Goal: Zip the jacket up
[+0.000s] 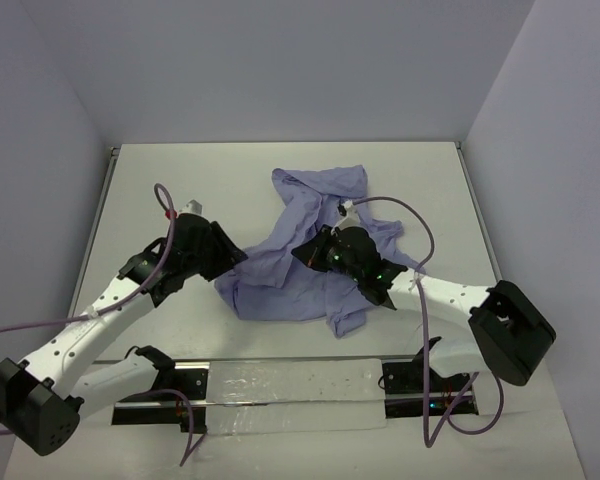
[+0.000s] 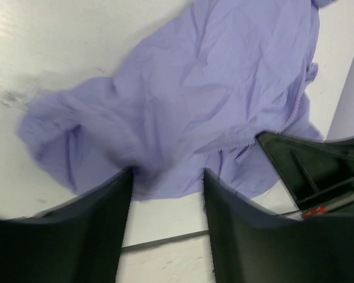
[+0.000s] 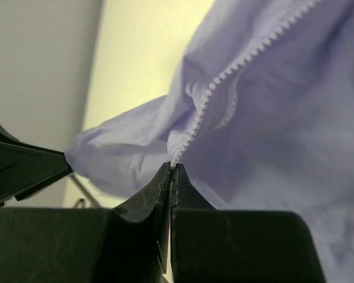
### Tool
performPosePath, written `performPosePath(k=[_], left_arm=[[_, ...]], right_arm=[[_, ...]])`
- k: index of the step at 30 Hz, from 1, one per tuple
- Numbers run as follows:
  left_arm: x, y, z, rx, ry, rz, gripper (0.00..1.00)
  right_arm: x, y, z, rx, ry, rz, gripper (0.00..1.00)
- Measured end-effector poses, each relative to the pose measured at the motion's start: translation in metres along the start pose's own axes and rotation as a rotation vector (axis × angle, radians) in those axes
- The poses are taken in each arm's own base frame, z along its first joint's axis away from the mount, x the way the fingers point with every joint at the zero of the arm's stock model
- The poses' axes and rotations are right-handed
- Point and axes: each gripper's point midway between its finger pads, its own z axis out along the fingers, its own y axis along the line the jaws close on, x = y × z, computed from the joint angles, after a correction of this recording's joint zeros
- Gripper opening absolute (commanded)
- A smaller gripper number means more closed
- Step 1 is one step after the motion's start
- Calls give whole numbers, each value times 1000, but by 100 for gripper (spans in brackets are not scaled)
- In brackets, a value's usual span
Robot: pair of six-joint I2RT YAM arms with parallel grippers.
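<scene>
On the white bench [image 1: 160, 190] the crumpled purple jacket [image 1: 300, 260] lies in the middle, the right gripper [image 3: 171, 171] pinched tight on its zipper end [image 3: 183, 141], the left gripper [image 2: 165, 177] spread apart, and a hard tug might slip that thin edge out.

Jacket [image 1: 280, 265] was thin matt cloth, soft, much creased. Zipper teeth [image 3: 230, 72] looked pale plastic. Table [image 1: 180, 180] was smooth, white, faintly glossy. Gripper fingers [image 3: 135, 236] were matt black plastic.
</scene>
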Motion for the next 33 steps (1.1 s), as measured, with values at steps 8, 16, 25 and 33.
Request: performPosePath(k=[8,16,25,33], left_arm=[[36,8,17,1,113,116,75],[65,-7,15,57,151,320,61],[91,-22,53,40,211,400,75],[97,-20,85,-6,233,415,74]], right_arm=[[-4,-43,-15,193,30,-61,0],[-28,-42,-6,235,44,-114,0],[-52,-69,17,300,104,-106,37],[-52,-74,-6,329,124,-169,52]])
